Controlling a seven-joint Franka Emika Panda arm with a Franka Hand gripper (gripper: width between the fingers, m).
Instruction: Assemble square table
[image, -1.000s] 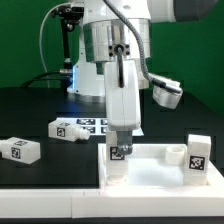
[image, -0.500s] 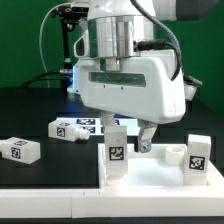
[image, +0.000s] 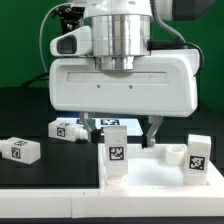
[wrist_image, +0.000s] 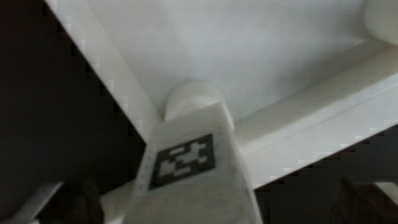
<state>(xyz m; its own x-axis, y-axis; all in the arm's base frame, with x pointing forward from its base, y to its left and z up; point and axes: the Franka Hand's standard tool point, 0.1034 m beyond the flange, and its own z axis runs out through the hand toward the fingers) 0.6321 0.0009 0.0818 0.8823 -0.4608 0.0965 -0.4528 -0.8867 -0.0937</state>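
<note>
So, exterior view: the robot's big white two-finger gripper (image: 122, 128) hangs over the large white plastic square table top (image: 150, 178), at its corner on the exterior view's left. Jaws are spread wide, gripping nothing.
Leg in play: a short white blocky leg (image: 115, 152) stands upright in that corner, between the fingers (image: 152, 128). As far as I can tell, neither finger touches it.
Other parts: a second leg (image: 197, 155) stands at the corner on the exterior view's right, with an empty round socket (image: 175, 153) just beside it. Two loose legs (image: 20, 150) lie on the black table (image: 30, 105), one near the marker board (image: 90, 122).
Wrist view: looks down along the standing leg, white top behind it. Dark blurs on either side are probably the fingers.
Doing it well: my guess is the leg needs twisting home. Centre it, close evenly, turn about its own axis, don't tip it.
Writing: no brand or readable words anywhere, just black-and-white square tags on the legs.
</note>
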